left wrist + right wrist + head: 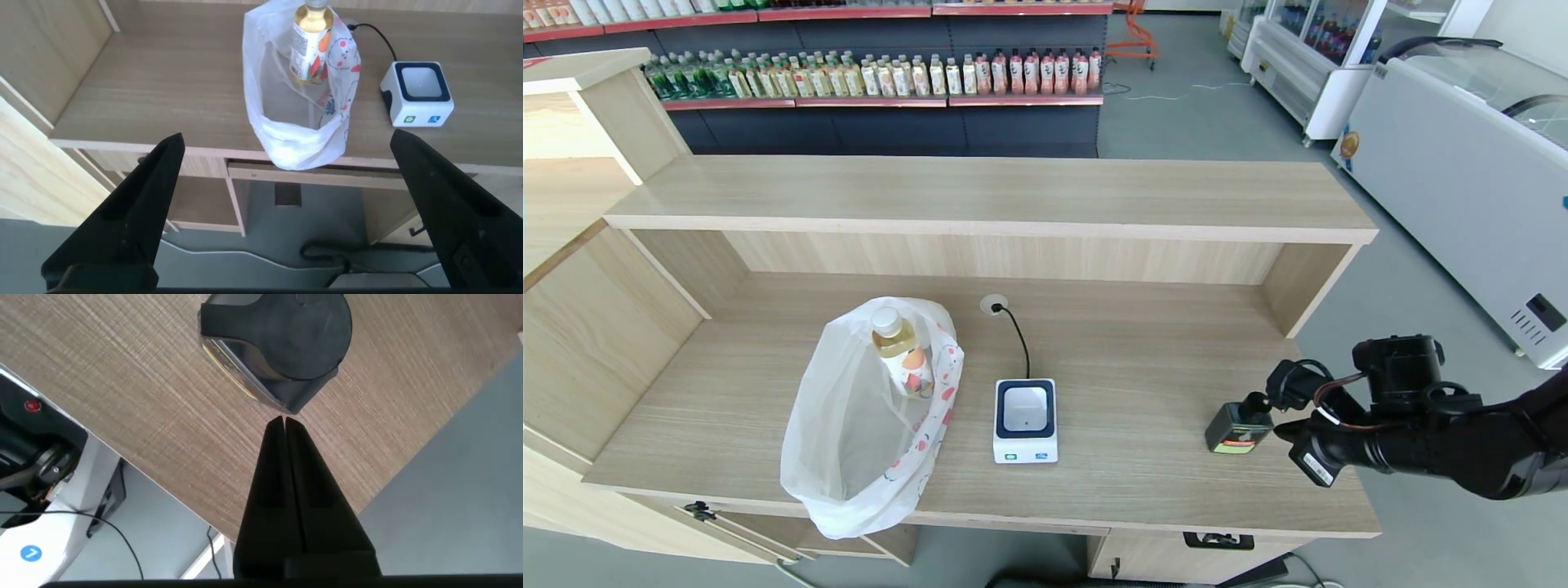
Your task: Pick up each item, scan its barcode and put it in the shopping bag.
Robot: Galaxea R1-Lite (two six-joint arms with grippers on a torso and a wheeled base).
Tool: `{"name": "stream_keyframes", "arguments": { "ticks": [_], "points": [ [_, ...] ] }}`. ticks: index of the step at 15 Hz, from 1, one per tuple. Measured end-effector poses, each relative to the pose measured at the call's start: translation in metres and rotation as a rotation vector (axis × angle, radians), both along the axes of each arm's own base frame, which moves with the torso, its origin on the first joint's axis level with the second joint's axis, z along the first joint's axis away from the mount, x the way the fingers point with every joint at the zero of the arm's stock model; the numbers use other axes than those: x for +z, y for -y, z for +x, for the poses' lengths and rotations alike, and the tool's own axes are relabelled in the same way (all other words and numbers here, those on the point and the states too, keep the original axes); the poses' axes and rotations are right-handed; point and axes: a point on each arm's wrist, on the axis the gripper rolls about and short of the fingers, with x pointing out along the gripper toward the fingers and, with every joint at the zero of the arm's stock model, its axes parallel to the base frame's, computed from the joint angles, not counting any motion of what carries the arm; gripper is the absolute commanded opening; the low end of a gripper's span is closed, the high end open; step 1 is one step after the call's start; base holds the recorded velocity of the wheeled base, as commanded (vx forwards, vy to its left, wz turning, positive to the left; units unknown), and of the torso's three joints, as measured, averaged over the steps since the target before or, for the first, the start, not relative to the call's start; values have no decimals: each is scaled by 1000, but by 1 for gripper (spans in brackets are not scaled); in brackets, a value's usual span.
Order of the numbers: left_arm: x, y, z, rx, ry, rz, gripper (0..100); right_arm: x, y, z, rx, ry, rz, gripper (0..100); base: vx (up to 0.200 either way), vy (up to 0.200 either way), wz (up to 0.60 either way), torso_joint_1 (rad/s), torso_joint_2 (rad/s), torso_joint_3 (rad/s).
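Observation:
A small dark container (pixel 1236 429) with an orange and green label stands on the counter's right side. My right gripper (pixel 1272 425) is just beside it, shut with nothing between the fingers. In the right wrist view the closed fingertips (pixel 282 429) end right at the container's (pixel 278 343) edge. A white shopping bag (pixel 866 425) stands open at the counter's front left, with a white-label bottle (pixel 900 351) upright inside. The barcode scanner (pixel 1025 418) sits mid-counter. My left gripper (pixel 286 147) hangs open in front of the counter, facing the bag (pixel 298 131).
The scanner's black cable (pixel 1015 331) runs back to a hole in the counter. A raised wooden ledge (pixel 988 196) borders the back and side walls close in the work surface. Shelves of bottles (pixel 874 75) and freezers (pixel 1462 155) stand beyond.

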Motion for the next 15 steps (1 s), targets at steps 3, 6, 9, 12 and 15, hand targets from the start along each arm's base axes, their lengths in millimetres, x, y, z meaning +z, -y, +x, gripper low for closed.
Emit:
{"name": "stream_keyframes", "arguments": {
  "ticks": [3,6,9,12,15],
  "points": [
    [0,0,0,0,0,0,100,5,1,-2,3,19,-15,100,0,0,0,0,0,0],
    [0,0,0,0,0,0,100,7,2,3,4,45,-19,100,0,0,0,0,0,0],
    [0,0,0,0,0,0,100,2,-3,19,24,53,-26,100,0,0,0,0,0,0],
    [0,0,0,0,0,0,100,-6,-13,38,53,56,-20,100,0,0,0,0,0,0],
    [0,0,0,0,0,0,100,-20,-26,52,116,34,17,0,0,0,0,0,0,0]
  ]
}}
